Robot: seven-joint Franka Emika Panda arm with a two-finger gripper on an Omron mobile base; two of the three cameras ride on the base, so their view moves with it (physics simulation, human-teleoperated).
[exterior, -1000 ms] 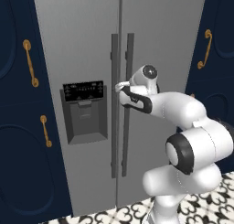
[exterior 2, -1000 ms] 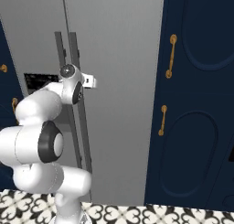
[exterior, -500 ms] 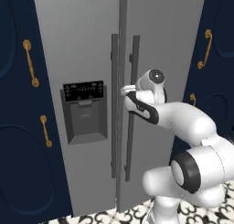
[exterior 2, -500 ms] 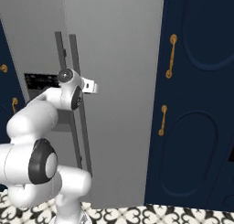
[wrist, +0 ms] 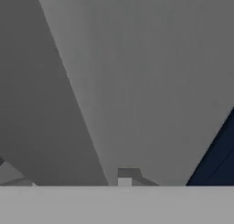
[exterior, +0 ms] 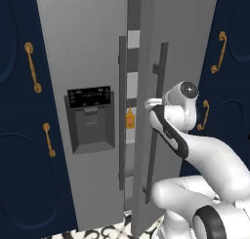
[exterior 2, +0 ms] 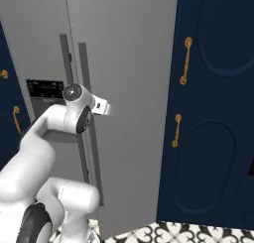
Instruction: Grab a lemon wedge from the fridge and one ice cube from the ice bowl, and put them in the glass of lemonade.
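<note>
Left base view: the fridge (exterior: 93, 62) has its right door (exterior: 146, 87) ajar; through the gap, shelves and a small orange bottle (exterior: 130, 119). The claw (exterior: 152, 104) sits at the right door's handle (exterior: 157, 121).

Right base view: the claw (exterior 2: 105, 108) is at that handle (exterior 2: 89, 133).

Hand view: grey door (wrist: 137, 81) close ahead.

you can't tell whether the end effector (exterior: 152, 104) grips the right door's handle (exterior: 157, 116); its fingertips are hidden behind the bar. inside the fridge (exterior: 88, 62), a small orange item (exterior: 130, 119) in the gap is too small to identify.
</note>
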